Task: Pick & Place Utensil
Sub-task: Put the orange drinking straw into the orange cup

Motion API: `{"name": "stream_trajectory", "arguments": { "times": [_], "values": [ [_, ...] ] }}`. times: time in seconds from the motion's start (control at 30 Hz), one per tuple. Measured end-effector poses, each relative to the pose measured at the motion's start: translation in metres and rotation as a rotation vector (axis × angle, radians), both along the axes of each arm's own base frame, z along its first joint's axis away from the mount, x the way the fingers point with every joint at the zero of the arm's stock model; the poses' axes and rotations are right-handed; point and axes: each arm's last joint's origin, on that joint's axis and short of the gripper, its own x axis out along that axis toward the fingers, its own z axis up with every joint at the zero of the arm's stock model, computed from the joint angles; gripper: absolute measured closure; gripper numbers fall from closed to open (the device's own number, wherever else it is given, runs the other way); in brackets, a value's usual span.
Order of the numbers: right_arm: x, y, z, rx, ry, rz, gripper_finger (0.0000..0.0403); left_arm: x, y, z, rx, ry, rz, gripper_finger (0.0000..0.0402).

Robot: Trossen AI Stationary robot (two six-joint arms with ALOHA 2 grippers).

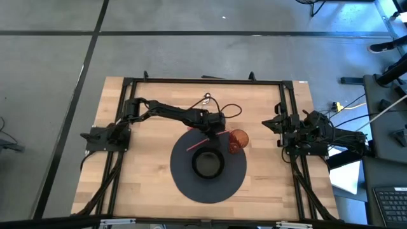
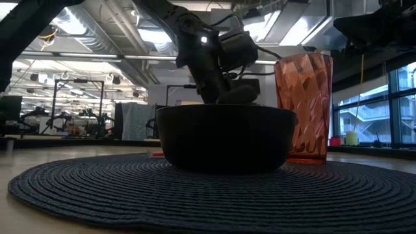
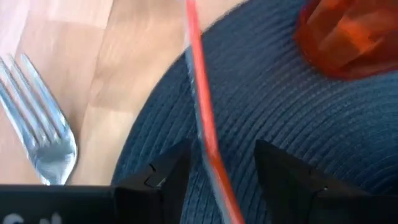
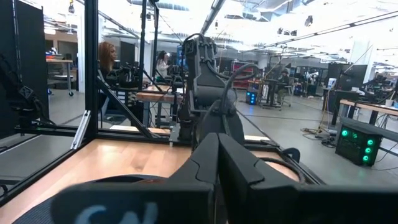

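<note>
A thin red utensil (image 1: 198, 142) lies on the round dark woven mat (image 1: 184, 184), just beyond the black bowl (image 1: 208, 164). Its long handle (image 3: 202, 106) runs between the two fingers of my left gripper (image 3: 217, 177). The gripper is open, with a gap showing on each side of the handle, and sits low over the mat (image 1: 215, 126). A red faceted cup (image 1: 237, 141) stands on the mat to the right of the utensil. My right gripper (image 4: 217, 163) is shut and empty, parked at the table's right edge (image 1: 283, 127).
A silver fork (image 3: 45, 124) lies on the bare wood beside the mat's edge, close to my left gripper. The bowl (image 2: 224, 138) and cup (image 2: 303, 107) stand close together on the mat. Black frame rails (image 1: 203, 81) border the table.
</note>
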Motion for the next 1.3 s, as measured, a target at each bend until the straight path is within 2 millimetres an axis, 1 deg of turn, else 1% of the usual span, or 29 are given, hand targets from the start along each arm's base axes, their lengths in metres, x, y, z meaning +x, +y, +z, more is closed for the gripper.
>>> {"name": "stream_trajectory", "arguments": {
  "times": [0.2,0.43,0.57,0.8,0.93,1.0,1.17,1.3],
  "values": [
    [0.0,0.0,0.0,0.0,0.0,0.0,0.0391,0.0005,0.0002,-0.006,0.007,0.014,-0.004,0.0229],
    [0.0001,0.0,-0.0002,0.0,0.003,0.001,0.0391,0.0012,0.0002,-0.0072,0.028,0.015,-0.015,0.0234],
    [0.0,0.0,-0.0002,0.0,0.002,0.001,0.0391,0.0011,0.0006,-0.0072,0.041,0.018,-0.008,0.0264],
    [0.0001,0.0,-0.0002,0.0,0.003,0.0,0.0391,0.0014,-0.0007,-0.0071,0.059,0.018,-0.028,0.0351],
    [0.0001,0.0,-0.0002,0.0,0.003,0.001,0.0391,0.0015,-0.0023,-0.0071,0.057,0.018,-0.036,0.0387],
    [0.0,0.0,-0.0002,0.0,0.002,0.0,0.0391,0.0016,-0.0032,-0.0071,0.061,0.017,-0.045,0.0395],
    [0.0,0.0,-0.0002,0.0,0.002,0.001,0.0391,0.0019,-0.0063,-0.0071,0.107,0.023,-0.05,0.0394],
    [0.0001,0.0,-0.0002,0.0,0.003,0.001,0.0391,0.0019,-0.0061,-0.007,0.109,0.023,-0.048,0.0397]
  ]
}}
